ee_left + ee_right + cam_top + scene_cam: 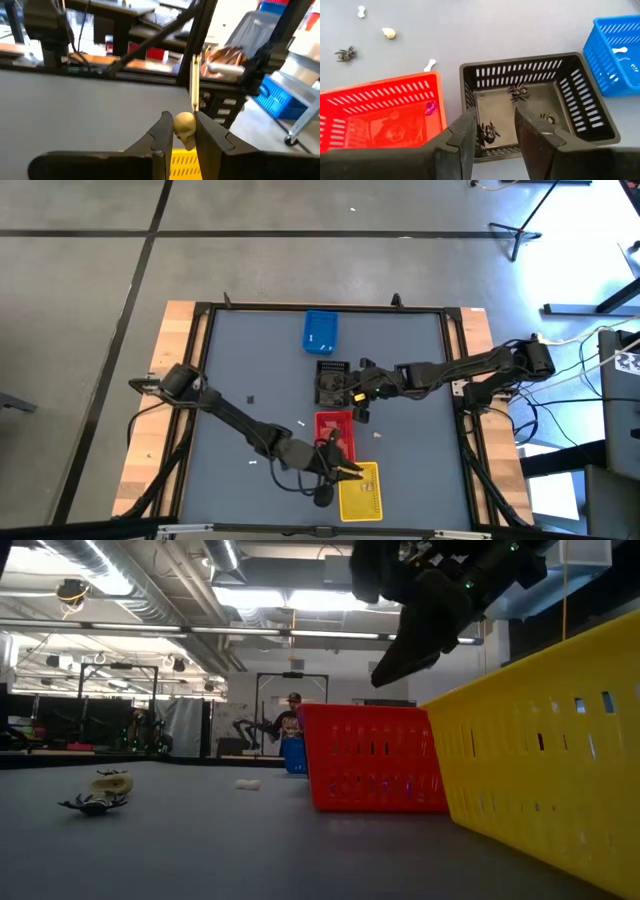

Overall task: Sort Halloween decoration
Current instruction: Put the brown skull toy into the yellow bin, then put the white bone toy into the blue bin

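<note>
Near the tabletop's [240,360] front edge, a cream skull piece [184,128] is clamped in the left gripper [180,131] over the yellow tray [361,491]. Further right, the right gripper [492,131] is partly open and empty above the black tray [580,95].

Counted four trays: blue tray [320,331], black tray [537,100], red tray [380,112], yellow tray [361,492]. Spotted two arms, two grippers.
</note>
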